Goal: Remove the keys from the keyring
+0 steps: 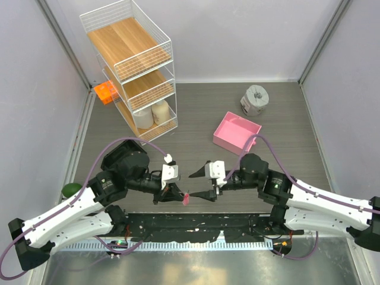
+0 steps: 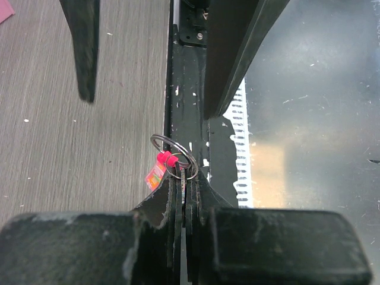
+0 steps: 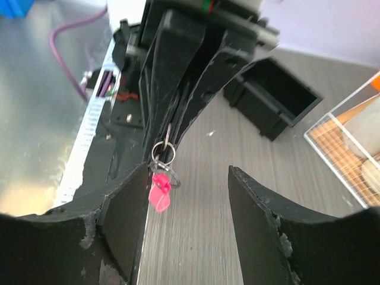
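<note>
My left gripper (image 1: 176, 195) is shut on the key, a thin metal blade (image 2: 185, 179) pinched between its jaws, and holds it above the table's near edge. Two wire rings (image 2: 174, 155) hang from the key, with the pink-red keyring tag (image 2: 157, 173) dangling from them. The tag also shows in the top view (image 1: 187, 199) and in the right wrist view (image 3: 159, 193). My right gripper (image 1: 200, 184) is open, facing the left one. Its fingers (image 3: 122, 205) straddle the rings (image 3: 164, 155), with the tag close to its left finger. It holds nothing.
A square pink tray (image 1: 236, 132) sits at the back right, with a grey tape roll (image 1: 255, 100) behind it. A white wire shelf (image 1: 133, 65) stands at the back left beside an orange block (image 1: 104, 92). A black rail (image 1: 196, 227) runs along the near edge.
</note>
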Tool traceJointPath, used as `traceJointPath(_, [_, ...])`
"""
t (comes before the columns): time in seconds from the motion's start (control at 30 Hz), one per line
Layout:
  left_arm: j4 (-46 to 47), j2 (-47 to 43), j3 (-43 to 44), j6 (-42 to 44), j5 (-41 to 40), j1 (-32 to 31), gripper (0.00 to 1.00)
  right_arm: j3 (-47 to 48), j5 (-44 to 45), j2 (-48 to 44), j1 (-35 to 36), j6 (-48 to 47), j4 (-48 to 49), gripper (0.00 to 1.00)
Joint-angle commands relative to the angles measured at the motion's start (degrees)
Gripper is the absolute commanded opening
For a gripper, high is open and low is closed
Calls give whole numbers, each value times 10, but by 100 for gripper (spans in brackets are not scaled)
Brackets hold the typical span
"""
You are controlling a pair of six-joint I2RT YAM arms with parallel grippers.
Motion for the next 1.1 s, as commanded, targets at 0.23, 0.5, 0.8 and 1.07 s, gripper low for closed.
traceJointPath(0.23, [-3,0,29,6,18,-2,0,82,-39,73,18,-112,-137,47])
traceJointPath(0.5, [-3,6,30,8,20,-2,0,89,-48,87,29,-113,-127,46])
traceJointPath(0.8, [-6,8,36,10,20,-1,0,94,-48,95,32,-108,-126,16])
traceJointPath(1.07, [-6,2,28,11,19,-2,0,90,-24,74,31,-83,-129,5])
